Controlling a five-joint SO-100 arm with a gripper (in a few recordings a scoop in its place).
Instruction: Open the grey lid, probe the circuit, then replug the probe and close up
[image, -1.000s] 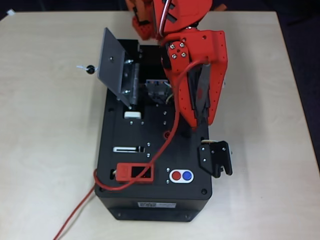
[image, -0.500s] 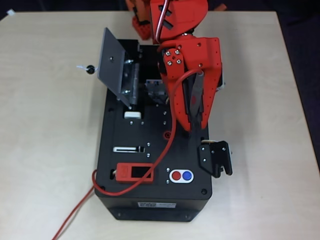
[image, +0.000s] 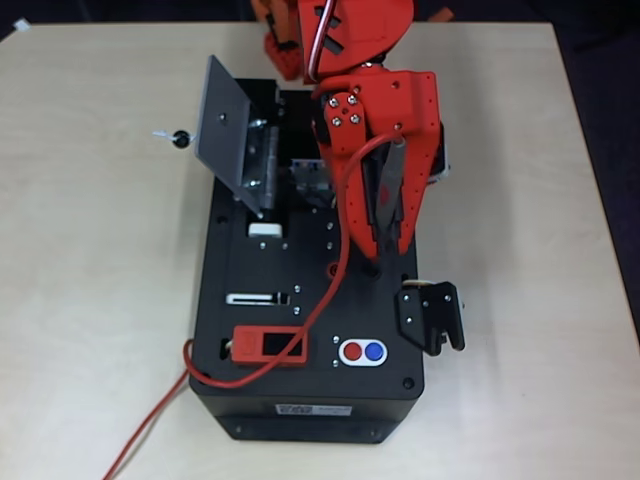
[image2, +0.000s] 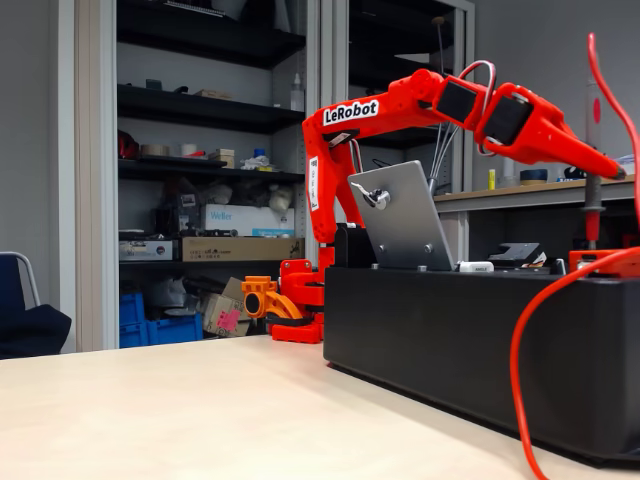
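The grey lid (image: 225, 135) (image2: 402, 215) stands swung open on the black box's (image: 250, 400) left edge, black knob (image: 180, 138) pointing outward. Beside it, the circuit (image: 312, 180) lies in its recess, partly covered by my red arm. My gripper (image: 388, 240) (image2: 605, 168) points down over the right side of the box top, shut on the probe (image: 390, 195) (image2: 590, 205). The probe stands nearly upright, its lower end at a dark hole by the box's right edge. Its red wire (image: 335, 280) (image2: 525, 340) trails across the box and off the left edge near the front.
On the box top sit a red display module (image: 268, 345), a red-and-blue button pair (image: 362, 351), a red ring socket (image: 332, 268) and a black bracket (image: 432, 316) at the right edge. The wire runs over the table (image: 100, 300) at front left.
My gripper with the probe has shifted left in the overhead view and turned more upright over the box's right side. The wire followed. The lid has not moved.
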